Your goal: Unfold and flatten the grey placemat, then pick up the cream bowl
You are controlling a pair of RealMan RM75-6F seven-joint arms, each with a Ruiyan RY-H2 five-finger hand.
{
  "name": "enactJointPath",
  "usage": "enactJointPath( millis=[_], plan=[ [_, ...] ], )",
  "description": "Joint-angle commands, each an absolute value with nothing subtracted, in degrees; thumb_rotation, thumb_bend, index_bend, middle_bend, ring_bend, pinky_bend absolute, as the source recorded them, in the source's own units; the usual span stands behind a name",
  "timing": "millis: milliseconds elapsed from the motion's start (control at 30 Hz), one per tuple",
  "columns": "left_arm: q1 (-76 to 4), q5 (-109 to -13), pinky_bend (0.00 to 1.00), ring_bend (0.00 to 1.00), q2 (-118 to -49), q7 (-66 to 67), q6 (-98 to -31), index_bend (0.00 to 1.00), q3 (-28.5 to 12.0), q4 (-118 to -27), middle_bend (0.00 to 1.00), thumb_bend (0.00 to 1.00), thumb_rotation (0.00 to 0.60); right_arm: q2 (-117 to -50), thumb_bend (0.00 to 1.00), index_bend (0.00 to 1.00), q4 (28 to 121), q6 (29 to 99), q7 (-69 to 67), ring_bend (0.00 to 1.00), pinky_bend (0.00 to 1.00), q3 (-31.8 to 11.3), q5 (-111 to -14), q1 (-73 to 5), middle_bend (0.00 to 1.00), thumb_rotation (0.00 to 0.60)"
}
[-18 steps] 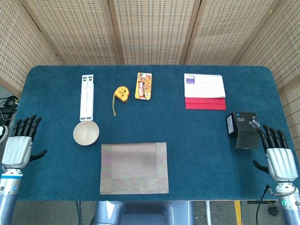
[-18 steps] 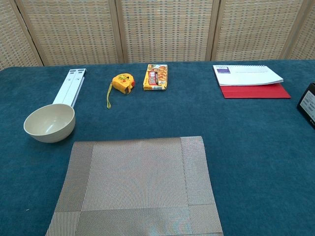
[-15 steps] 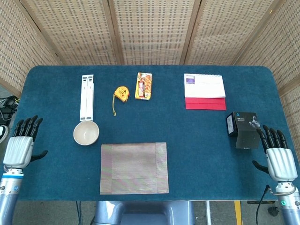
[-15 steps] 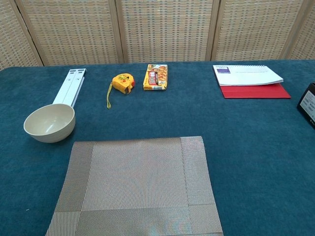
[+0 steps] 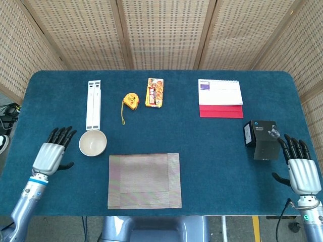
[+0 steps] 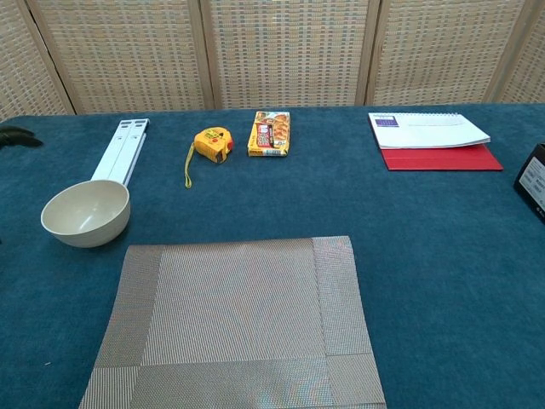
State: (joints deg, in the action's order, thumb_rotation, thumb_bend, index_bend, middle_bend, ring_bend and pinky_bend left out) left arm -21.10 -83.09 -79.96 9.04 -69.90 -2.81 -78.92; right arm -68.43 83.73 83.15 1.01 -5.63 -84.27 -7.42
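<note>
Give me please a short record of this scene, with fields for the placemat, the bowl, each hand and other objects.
placemat: grey placemat lies flat near the table's front edge
bowl: cream bowl upright, left of the placemat, untouched
left hand: left hand open, beside the bowl, apart from it
right hand: right hand open, near the black box
other objects: yellow tape measure, snack packet, white folding stand, calendar

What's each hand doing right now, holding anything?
Left hand: open, fingers apart, holding nothing, beside the cream bowl.
Right hand: open, fingers apart, holding nothing.
</note>
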Motion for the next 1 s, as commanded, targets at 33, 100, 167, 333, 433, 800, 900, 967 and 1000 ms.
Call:
enactJointPath(
  millis=[33,100,167,333,433,800,900,967,1000],
  plan=[
    [-23.95,-82.0,0.0,0.0,-83.81,11.33,-65.84,0.2,-3.38,-75.04,0.0,0.0,0.6,-68.49,0.0,0.04,83.59,82.76,0.91,0.0,0.0,-5.69,-83.95,-7.55,0.0,0.6],
    [-24.91,-81.12,0.0,0.0,-85.31,12.91,-64.18,0.22,-3.64,-73.6,0.0,0.01,0.6,-68.57,0.0,0.04,83.37,82.44,0.83,0.0,0.0,-5.79,-83.58,-7.64,0.0,0.6],
    [-25.52,-80.39,0.0,0.0,-86.4,13.47,-63.16,0.23,-3.93,-72.53,0.0,0.03,0.6,-68.62,0.0,0.04,83.18,82.25,0.69,0.0,0.0,-5.86,-83.33,-7.68,0.0,0.6],
    [-26.59,-79.26,0.0,0.0,-88.13,13.92,-61.4,0.32,-4.35,-70.44,0.0,0.16,0.6,-68.62,0.0,0.04,82.9,81.95,0.23,0.0,0.0,-6.07,-82.77,-7.72,0.0,0.6],
    [-27.09,-78.58,0.0,0.0,-89.03,14.28,-60.6,0.41,-4.53,-69.16,0.0,0.26,0.6,-68.61,0.0,0.04,82.72,81.65,-0.08,0.0,0.0,-6.18,-82.45,-7.79,0.0,0.6],
    [-28.06,-76.52,0.0,0.0,-88.95,13.74,-59.93,0.63,-6.01,-68.03,0.0,0.42,0.6,-68.61,0.0,0.04,82.52,80.96,-0.76,0.0,0.0,-5.95,-82.49,-8.03,0.0,0.6],
    [-28.28,-76.1,0.0,0.0,-87.77,12.85,-60.29,0.63,-6.87,-68.74,0.0,0.42,0.6,-68.61,0.0,0.04,82.61,80.94,-0.75,0.0,0.0,-5.87,-82.56,-8.04,0.0,0.6],
    [-28.5,-75.46,0.0,0.0,-86.5,12.06,-60.59,0.63,-7.92,-69.17,0.0,0.42,0.6,-68.63,0.0,0.04,82.64,80.86,-0.7,0.0,0.0,-5.82,-82.57,-8.06,0.0,0.6],
    [-28.62,-75.29,0.0,0.0,-86.13,11.87,-60.42,0.63,-8.1,-69.33,0.0,0.42,0.6,-68.64,0.0,0.04,82.64,80.83,-0.71,0.0,0.0,-5.81,-82.56,-8.07,0.0,0.6]
  ],
)
